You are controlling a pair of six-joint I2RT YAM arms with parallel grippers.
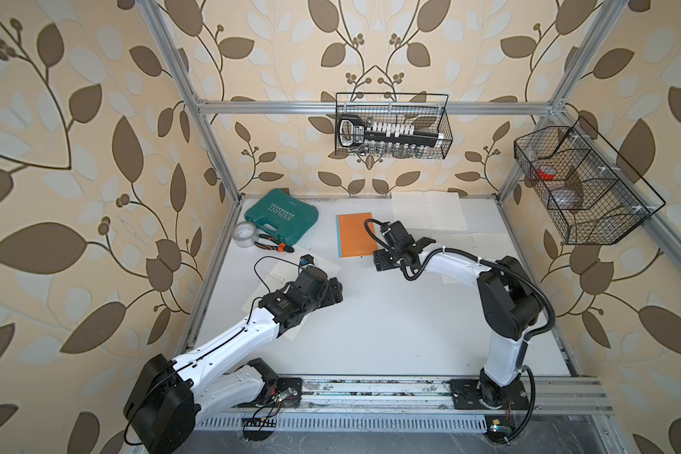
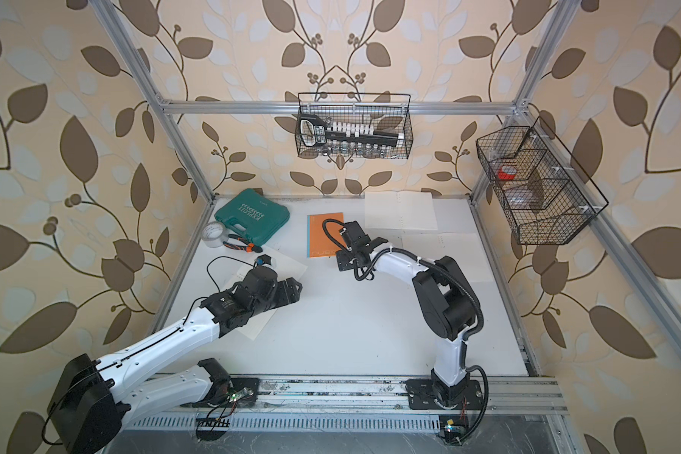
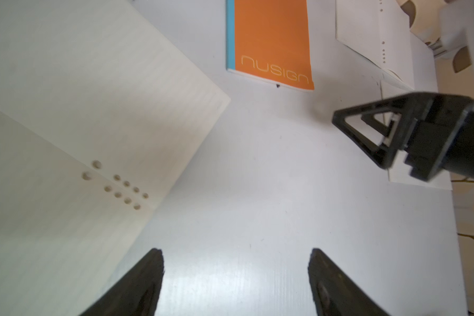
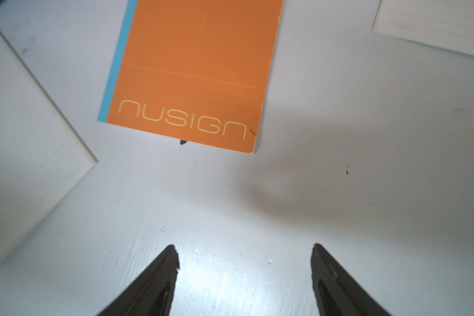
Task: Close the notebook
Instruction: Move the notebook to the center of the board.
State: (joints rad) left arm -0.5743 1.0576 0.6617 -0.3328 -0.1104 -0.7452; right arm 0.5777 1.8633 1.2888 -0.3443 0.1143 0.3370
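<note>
In a top view, the orange notebook [image 1: 354, 234] lies shut at far centre, long side running near to far, right arm [image 1: 457, 267] nearer. Left wrist view: left gripper [image 3: 236, 257] spread, empty, notebook well ahead. Right wrist view: right gripper [image 4: 244, 254] spread, empty, notebook near.

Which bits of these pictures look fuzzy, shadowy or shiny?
Left wrist view: the right gripper looks smeared, and the punched paper close by is soft. Right wrist view: a grey shadow lies on the table beside the orange notebook, and white glare shines between that gripper's fingertips.
</note>
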